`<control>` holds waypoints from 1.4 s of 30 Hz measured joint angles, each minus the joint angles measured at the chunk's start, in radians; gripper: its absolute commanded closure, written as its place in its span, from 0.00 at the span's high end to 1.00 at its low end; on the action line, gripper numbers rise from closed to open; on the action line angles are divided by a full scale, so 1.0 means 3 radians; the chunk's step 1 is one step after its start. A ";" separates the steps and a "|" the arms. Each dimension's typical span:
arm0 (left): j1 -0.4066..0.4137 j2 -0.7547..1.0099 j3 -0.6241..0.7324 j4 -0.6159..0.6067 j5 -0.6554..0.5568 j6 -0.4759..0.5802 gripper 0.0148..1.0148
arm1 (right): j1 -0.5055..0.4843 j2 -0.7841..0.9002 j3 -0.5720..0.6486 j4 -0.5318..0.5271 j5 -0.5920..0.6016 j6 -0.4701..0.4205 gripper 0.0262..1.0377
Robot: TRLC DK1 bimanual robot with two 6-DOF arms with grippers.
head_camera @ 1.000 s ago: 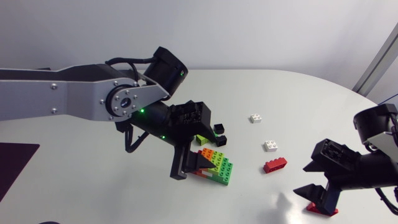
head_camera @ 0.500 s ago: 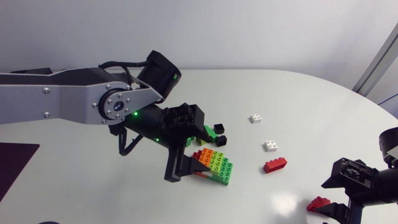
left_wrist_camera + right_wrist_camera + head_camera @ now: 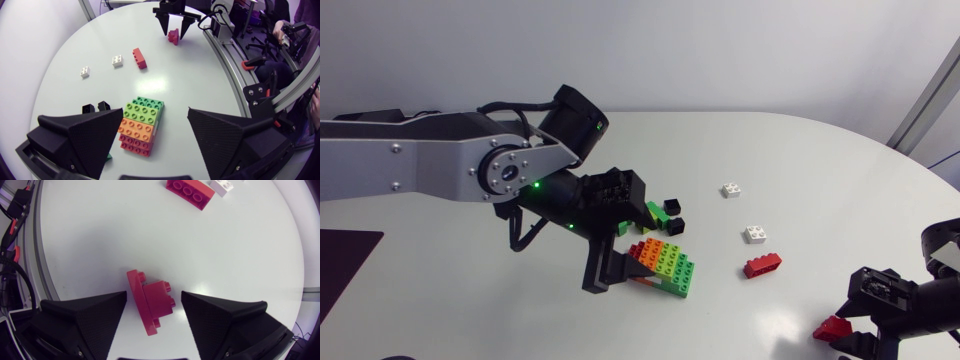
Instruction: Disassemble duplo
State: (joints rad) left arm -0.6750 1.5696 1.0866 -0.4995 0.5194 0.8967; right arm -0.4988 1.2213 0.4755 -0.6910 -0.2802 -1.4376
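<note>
The block stack (image 3: 141,125) is framed between the spread left fingers (image 3: 75,140); 1 red piece (image 3: 150,300) is seen lying on the tabletop (image 3: 100,240) between the spread right fingers (image 3: 80,317), unpinched.

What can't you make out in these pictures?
Head view: the left gripper covers one end of the stack, hiding a small part of its lowest layer.
Head view: the right gripper is cut off by the frame edge.
Head view: the green brick lies half behind the left gripper.
Right wrist view: the white brick is cut off by the edge.
</note>
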 measured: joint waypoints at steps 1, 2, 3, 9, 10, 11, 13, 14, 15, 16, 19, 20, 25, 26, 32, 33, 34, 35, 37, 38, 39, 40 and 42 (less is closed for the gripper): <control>0.0000 -0.0001 -0.0005 0.0000 0.0000 0.0000 0.89 | 0.0000 0.0000 -0.0020 0.0023 0.0004 -0.0003 0.18; 0.0000 -0.0004 -0.0009 -0.0001 0.0000 0.0000 0.89 | 0.0001 0.0000 -0.0034 0.0034 0.0015 -0.0003 0.10; 0.0000 -0.0004 -0.0010 0.0000 0.0000 0.0000 0.89 | 0.0001 0.0000 -0.0043 0.0046 0.0027 -0.0010 0.10; 0.0000 -0.0055 -0.0022 0.0001 0.0000 0.0000 0.89 | 0.0048 -0.0107 -0.0097 0.0028 0.0039 -0.0047 0.06; 0.0000 -0.0071 -0.0031 0.0000 0.0000 0.0000 0.89 | 0.0084 -0.0167 -0.0114 -0.0005 0.0038 -0.0046 0.06; 0.0000 -0.0086 -0.0039 0.0000 0.0000 0.0000 0.89 | 0.0140 -0.0244 -0.0123 -0.0055 0.0018 -0.0037 0.06; 0.0000 -0.0114 -0.0052 -0.0001 0.0001 0.0000 0.89 | 0.0268 -0.0395 -0.0120 -0.0145 -0.0078 0.0038 0.06; 0.0000 -0.0127 -0.0052 0.0000 0.0001 0.0000 0.89 | 0.0367 -0.0484 -0.0111 -0.0207 -0.0153 0.0114 0.06; -0.0001 -0.0144 -0.0052 0.0000 0.0003 0.0000 0.89 | 0.0481 -0.0561 -0.0095 -0.0249 -0.0210 0.0201 0.06; -0.0009 -0.0158 -0.0052 0.0000 0.0003 0.0000 0.89 | 0.0633 -0.0638 -0.0072 -0.0280 -0.0252 0.0324 0.06; -0.0075 -0.0210 -0.0052 0.0000 0.0067 -0.0003 0.90 | 0.1184 -0.0790 0.0061 -0.0290 -0.0340 0.0773 0.06; -0.0103 -0.0220 -0.0052 0.0000 0.0127 -0.0003 0.90 | 0.1381 -0.0818 0.0118 -0.0276 -0.0356 0.0941 0.06; -0.0230 -0.0247 -0.0052 -0.0001 0.0292 -0.0017 0.90 | 0.2335 -0.0849 0.0411 -0.0024 -0.0378 0.1771 0.06; -0.0248 -0.0247 -0.0052 -0.0005 0.0310 -0.0018 0.90 | 0.2488 -0.0838 0.0462 0.0031 -0.0378 0.1906 0.06; -0.0310 -0.0228 -0.0045 -0.0033 0.0355 -0.0017 0.85 | 0.3049 -0.0660 0.0631 0.0350 -0.0308 0.2481 0.06; -0.0310 -0.0211 -0.0033 -0.0037 0.0355 -0.0017 0.84 | 0.3101 -0.0638 0.0647 0.0384 -0.0287 0.2539 0.06; -0.0310 -0.0186 -0.0015 -0.0041 0.0355 -0.0017 0.84 | 0.3148 -0.0618 0.0668 0.0407 -0.0286 0.2600 0.06; -0.0310 -0.0159 0.0003 -0.0039 0.0355 -0.0017 0.84 | 0.3188 -0.0607 0.0689 0.0418 -0.0276 0.2650 0.06; -0.0310 -0.0108 0.0037 -0.0042 0.0355 -0.0018 0.84 | 0.3265 -0.0595 0.0738 0.0434 -0.0263 0.2740 0.06; -0.0310 -0.0079 0.0052 -0.0042 0.0355 -0.0017 0.84 | 0.3301 -0.0595 0.0764 0.0431 -0.0263 0.2772 0.06; -0.0309 -0.0053 0.0065 -0.0041 0.0355 -0.0017 0.84 | 0.3339 -0.0595 0.0795 0.0430 -0.0261 0.2805 0.06; -0.0304 -0.0027 0.0084 -0.0042 0.0355 -0.0017 0.84 | 0.3385 -0.0595 0.0832 0.0430 -0.0252 0.2841 0.06; -0.0284 0.0023 0.0113 -0.0041 0.0367 -0.0018 0.84 | 0.3474 -0.0595 0.0891 0.0420 -0.0224 0.2889 0.06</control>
State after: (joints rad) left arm -0.7601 1.5764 1.1206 -0.5117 0.6296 0.8913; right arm 0.5434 1.0428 0.7429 -0.5652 -0.3473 -0.5709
